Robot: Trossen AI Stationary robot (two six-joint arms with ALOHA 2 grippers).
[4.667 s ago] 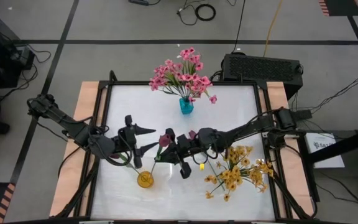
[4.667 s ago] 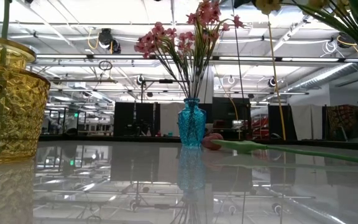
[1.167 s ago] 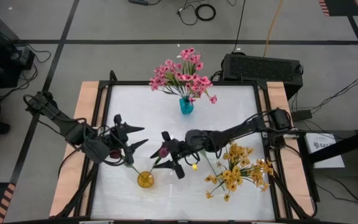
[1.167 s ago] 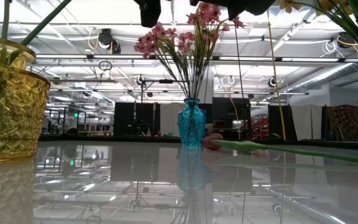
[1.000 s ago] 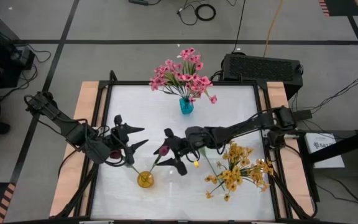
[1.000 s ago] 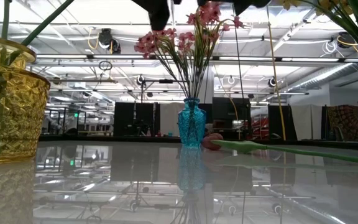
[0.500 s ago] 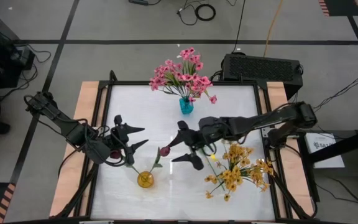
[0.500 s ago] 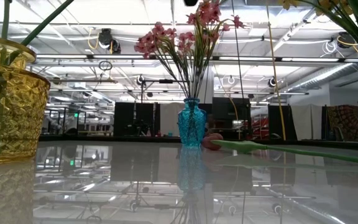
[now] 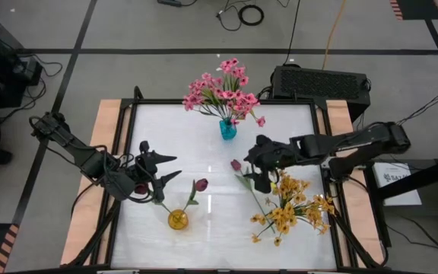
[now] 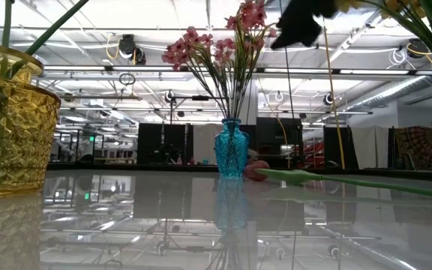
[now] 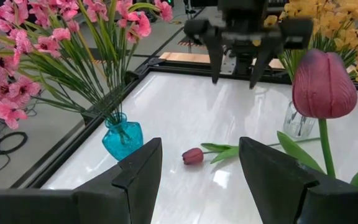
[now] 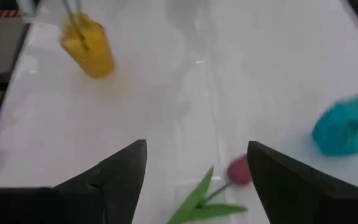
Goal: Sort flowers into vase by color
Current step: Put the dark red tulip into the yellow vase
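A yellow vase (image 9: 177, 220) near the front holds two dark tulips; one bud (image 9: 201, 184) leans toward the table's middle. Another tulip (image 9: 236, 164) lies flat on the table, bud (image 12: 238, 169) toward the far side. Pink flowers stand in a teal vase (image 9: 227, 129), and yellow flowers (image 9: 291, 205) in a clear vase (image 11: 298, 121). My right gripper (image 9: 258, 169) hovers open well above the lying tulip's stem. My left gripper (image 9: 175, 167) waits open, left of the yellow vase's tulips.
The table has a raised black frame (image 9: 128, 152) with wooden strips along its sides. The yellow flowers spread wide over the front right corner. Bare white tabletop lies between the teal vase and the yellow vase.
My right gripper has drawn away from the tulip in the yellow vase, toward the table's right and far edges, and now stands over the lying tulip. The tulip it left stays leaning in the yellow vase.
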